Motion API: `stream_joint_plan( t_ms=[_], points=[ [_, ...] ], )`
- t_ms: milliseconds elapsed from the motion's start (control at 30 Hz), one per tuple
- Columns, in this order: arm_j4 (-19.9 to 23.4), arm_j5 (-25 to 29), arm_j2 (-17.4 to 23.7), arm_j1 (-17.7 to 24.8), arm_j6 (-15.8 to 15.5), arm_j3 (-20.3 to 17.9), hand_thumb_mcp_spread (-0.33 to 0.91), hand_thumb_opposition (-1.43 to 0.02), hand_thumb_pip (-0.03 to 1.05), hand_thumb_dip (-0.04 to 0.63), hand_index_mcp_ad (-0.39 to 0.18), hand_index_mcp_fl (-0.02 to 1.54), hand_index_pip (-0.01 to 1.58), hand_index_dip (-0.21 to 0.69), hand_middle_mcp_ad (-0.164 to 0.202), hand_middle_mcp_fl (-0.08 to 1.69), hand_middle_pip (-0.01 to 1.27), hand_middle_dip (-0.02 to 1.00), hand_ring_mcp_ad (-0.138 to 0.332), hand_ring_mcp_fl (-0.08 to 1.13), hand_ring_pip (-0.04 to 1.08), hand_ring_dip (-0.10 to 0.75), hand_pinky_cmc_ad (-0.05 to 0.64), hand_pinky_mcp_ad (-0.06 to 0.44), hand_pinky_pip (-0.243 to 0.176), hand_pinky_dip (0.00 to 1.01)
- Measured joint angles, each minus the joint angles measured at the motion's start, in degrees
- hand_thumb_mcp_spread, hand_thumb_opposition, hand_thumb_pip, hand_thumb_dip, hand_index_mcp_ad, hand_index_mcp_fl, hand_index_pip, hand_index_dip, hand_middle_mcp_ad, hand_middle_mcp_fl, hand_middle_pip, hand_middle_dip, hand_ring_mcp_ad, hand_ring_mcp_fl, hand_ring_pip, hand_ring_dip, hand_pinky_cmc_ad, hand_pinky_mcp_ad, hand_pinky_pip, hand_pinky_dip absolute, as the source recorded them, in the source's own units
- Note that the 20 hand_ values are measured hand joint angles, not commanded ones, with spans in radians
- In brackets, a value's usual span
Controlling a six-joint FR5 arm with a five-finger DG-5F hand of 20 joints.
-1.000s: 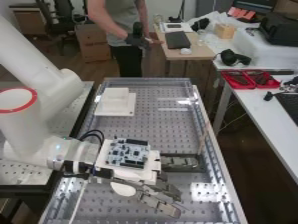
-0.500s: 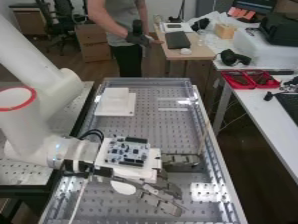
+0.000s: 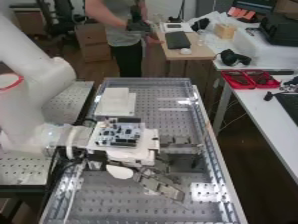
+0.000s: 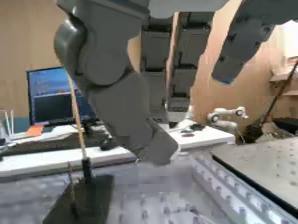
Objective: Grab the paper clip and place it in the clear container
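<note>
While the white block [image 3: 116,104] sits on the perforated table [image 3: 126,205], the robot hand [image 3: 163,188] hangs over the nearer part of the table from it, off to one side, with its fingers spread and nothing I can see in its hold. Farther out from the block than the circuit board [image 3: 118,134], a thin wooden stick [image 4: 76,117] rises from a dark base [image 4: 83,200], near the fingers. As for the paper clip, I honestly can't tell where it lies relative to the block.
</note>
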Motion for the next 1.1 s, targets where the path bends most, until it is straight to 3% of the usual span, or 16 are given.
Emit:
stream_joint_plan(
  t_ms=[433, 633, 867, 1100],
  points=[
    [2.23, -2.64, 11.26, 6.58, 1.79, -4.01, 0.8, -1.11, 0.66, 0.328, -0.22, 0.11, 0.16, -0.182, -0.035, 0.91, 0.75, 0.79, -0.03, 0.63, 0.1, 0.56, 0.445, 0.279, 0.084, 0.16],
    [2.86, -3.62, 13.65, 10.37, 3.09, -5.14, 0.8, -1.13, 0.66, 0.328, -0.223, 0.12, 0.15, -0.182, -0.024, 0.95, 0.74, 0.79, -0.024, 0.63, 0.1, 0.56, 0.445, 0.279, 0.084, 0.16],
    [3.89, -4.37, 14.08, 15.23, 4.7, -5.01, 0.8, -1.13, 0.66, 0.328, -0.22, 0.13, 0.14, -0.182, -0.019, 0.95, 0.74, 0.79, -0.024, 0.63, 0.1, 0.56, 0.445, 0.279, 0.084, 0.16],
    [4.52, -4.63, 10.83, 19.63, 6.65, -2.59, 0.8, -1.13, 0.66, 0.328, -0.222, 0.13, 0.13, -0.182, -0.019, 0.95, 0.73, 0.79, -0.024, 0.63, 0.1, 0.56, 0.445, 0.281, 0.084, 0.16]
  ],
)
